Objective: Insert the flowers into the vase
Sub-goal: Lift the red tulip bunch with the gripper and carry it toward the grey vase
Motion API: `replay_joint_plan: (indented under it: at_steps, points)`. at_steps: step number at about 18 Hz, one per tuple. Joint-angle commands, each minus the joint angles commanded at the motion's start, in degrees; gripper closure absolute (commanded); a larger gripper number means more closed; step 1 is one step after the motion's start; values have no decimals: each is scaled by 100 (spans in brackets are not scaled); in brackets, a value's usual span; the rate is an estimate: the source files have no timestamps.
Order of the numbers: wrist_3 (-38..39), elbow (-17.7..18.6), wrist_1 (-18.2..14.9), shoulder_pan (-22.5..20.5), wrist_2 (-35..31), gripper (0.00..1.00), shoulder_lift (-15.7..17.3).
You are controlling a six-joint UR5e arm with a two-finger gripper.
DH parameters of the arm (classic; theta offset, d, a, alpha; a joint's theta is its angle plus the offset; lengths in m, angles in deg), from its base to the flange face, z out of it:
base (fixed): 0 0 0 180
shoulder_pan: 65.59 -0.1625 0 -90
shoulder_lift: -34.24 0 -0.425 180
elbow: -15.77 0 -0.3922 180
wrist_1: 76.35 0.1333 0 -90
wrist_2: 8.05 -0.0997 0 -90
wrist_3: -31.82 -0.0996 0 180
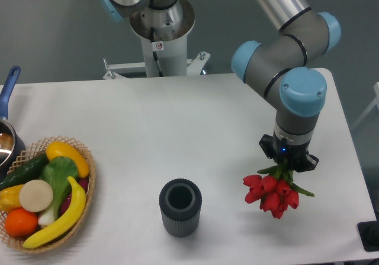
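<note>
White table (177, 117) fills most of the view, with a grey wall behind. Nearest stands the vase (180, 207), upright, with a wicker basket (89, 188) of fruit at the left edge. To the right, well apart from the vase, the gripper (286, 161) clamps the flowers (272, 195) by the stems, buds down. Farther back are a pot (7, 136) with a blue handle and the arm base (161, 37); its small label is unreadable.

My gripper (286, 165) grips the flowers (271, 194) by their stems, buds hanging below its jaws; the vase (180, 207) stands well off to one side.
</note>
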Motion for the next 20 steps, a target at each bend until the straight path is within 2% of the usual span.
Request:
replay_joint_plan:
  at_steps: [5, 11, 13, 14, 16, 18, 20]
  points:
    - [122, 53, -17, -123, 658, 100, 255]
    - [807, -9, 123, -439, 2230, 100, 527]
    - [1089, 0, 481, -474, 2810, 100, 536]
    - [1429, 35, 831, -492, 3300, 100, 536]
    - [1896, 61, 1264, -527, 4013, 100, 519]
    - [2109, 70, 1432, -562, 4603, 100, 519]
    - [2206, 70, 1441, -589, 4973, 100, 527]
